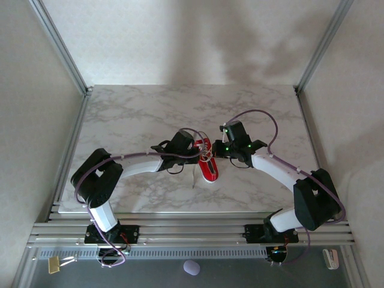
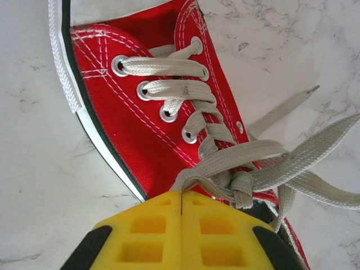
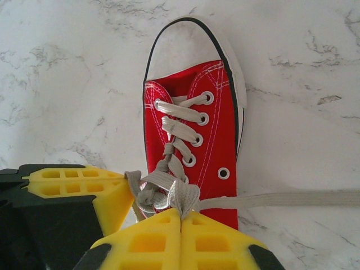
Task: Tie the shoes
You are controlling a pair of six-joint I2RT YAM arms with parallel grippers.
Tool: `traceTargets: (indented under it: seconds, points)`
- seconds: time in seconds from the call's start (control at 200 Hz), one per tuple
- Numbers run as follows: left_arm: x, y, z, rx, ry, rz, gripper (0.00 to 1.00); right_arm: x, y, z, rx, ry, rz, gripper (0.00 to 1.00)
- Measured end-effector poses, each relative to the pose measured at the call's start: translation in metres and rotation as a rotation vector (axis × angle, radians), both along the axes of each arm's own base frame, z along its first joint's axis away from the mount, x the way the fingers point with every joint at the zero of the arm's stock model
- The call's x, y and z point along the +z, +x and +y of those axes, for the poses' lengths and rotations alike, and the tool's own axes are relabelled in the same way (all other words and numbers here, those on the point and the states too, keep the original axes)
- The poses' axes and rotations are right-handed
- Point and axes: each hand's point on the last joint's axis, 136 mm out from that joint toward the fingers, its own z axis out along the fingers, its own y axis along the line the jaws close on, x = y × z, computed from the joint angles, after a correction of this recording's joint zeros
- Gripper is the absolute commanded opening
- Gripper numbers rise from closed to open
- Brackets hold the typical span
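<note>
A red sneaker (image 1: 209, 167) is laid on the tabletop (image 1: 138, 120). Its white laces (image 3: 179, 121) are clamped by the right end effector (image 3: 180, 214). The left end effector (image 2: 181, 194) is closed, tips pressed against the knot (image 2: 239, 188).

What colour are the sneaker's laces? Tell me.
Off-white laces on the red sneaker, clearest in the left wrist view.

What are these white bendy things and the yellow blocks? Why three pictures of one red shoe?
Those are two robot arms bolted at the edge of a marble table. One picture looks down from above; the other two come from a camera on each wrist. The yellow blocks are the fingers that pinch things. A red shoe lies between the arms. The left gripper and right gripper are both shut, each pinching the white laces by a loose knot.
</note>
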Motion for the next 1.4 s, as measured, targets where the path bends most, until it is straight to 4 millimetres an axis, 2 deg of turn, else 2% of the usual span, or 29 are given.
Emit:
traceTargets:
  seconds: [0.185,0.601,0.956,1.131,1.241,1.401]
  points:
    - [-0.003,0.001,0.007,-0.005,0.058,-0.009,0.00,0.000,0.000,0.000,0.000,0.000,0.000,0.00]
    - [0.010,0.015,0.014,-0.056,0.190,-0.105,0.00,-0.001,0.000,0.001,0.005,0.001,0.003,0.00]
    - [-0.013,0.020,0.013,-0.093,0.260,-0.097,0.00,-0.005,-0.003,0.004,0.021,0.010,0.023,0.00]
    - [-0.013,0.019,0.011,-0.095,0.249,-0.097,0.16,-0.006,-0.003,0.004,0.022,0.009,0.025,0.00]
    - [-0.012,0.017,0.014,-0.086,0.244,-0.094,0.32,-0.006,-0.004,0.005,0.026,0.013,0.028,0.00]
    - [0.010,0.012,0.022,-0.053,0.212,-0.126,0.53,-0.004,-0.005,0.008,0.037,0.025,0.031,0.00]
